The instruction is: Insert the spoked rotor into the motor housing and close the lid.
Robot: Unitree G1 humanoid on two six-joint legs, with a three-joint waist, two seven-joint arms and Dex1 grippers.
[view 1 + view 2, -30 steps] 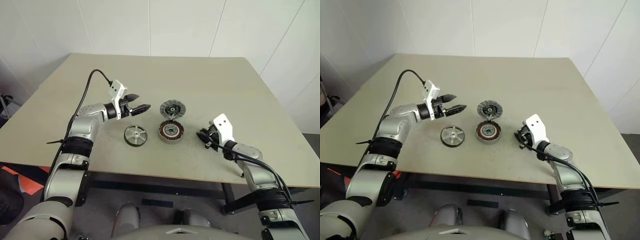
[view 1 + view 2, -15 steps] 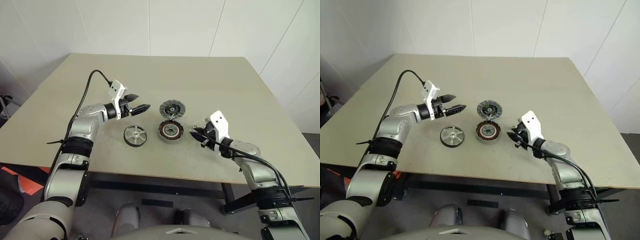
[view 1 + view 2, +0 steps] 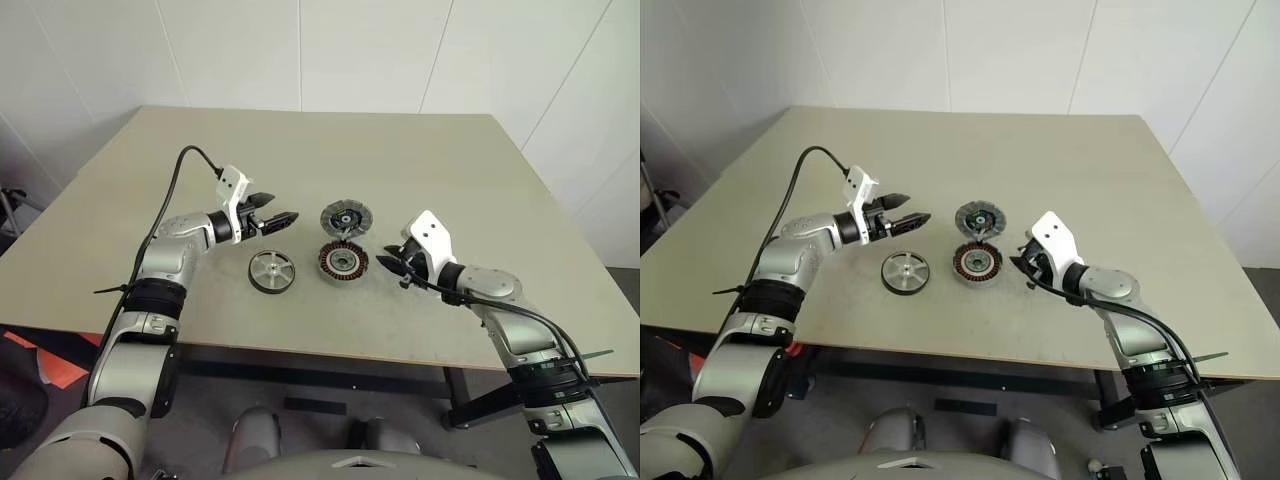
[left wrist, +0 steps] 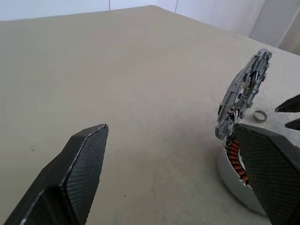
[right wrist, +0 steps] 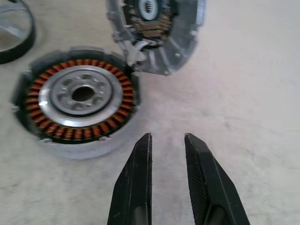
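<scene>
The spoked rotor (image 3: 271,271) lies flat on the table, left of the motor housing (image 3: 343,261) with its coppery windings. Behind the housing, the lid (image 3: 345,217) stands tilted with its lower edge resting on the housing's rim (image 5: 82,105). My left gripper (image 3: 280,220) hovers open above the table, just behind the rotor and left of the lid, with nothing between its fingers. My right gripper (image 3: 390,265) points at the housing from the right and stops short of it. Its fingers (image 5: 140,178) are open by a narrow gap with nothing in it.
A small metal ring (image 4: 260,115) lies on the table beside the lid. The beige table (image 3: 300,150) stretches wide behind the parts. Its front edge (image 3: 300,347) runs close below the rotor and the housing. White walls stand beyond.
My right gripper has moved left towards the housing and risen a little, with its fingers unchanged. My left gripper and the three parts have stayed put.
</scene>
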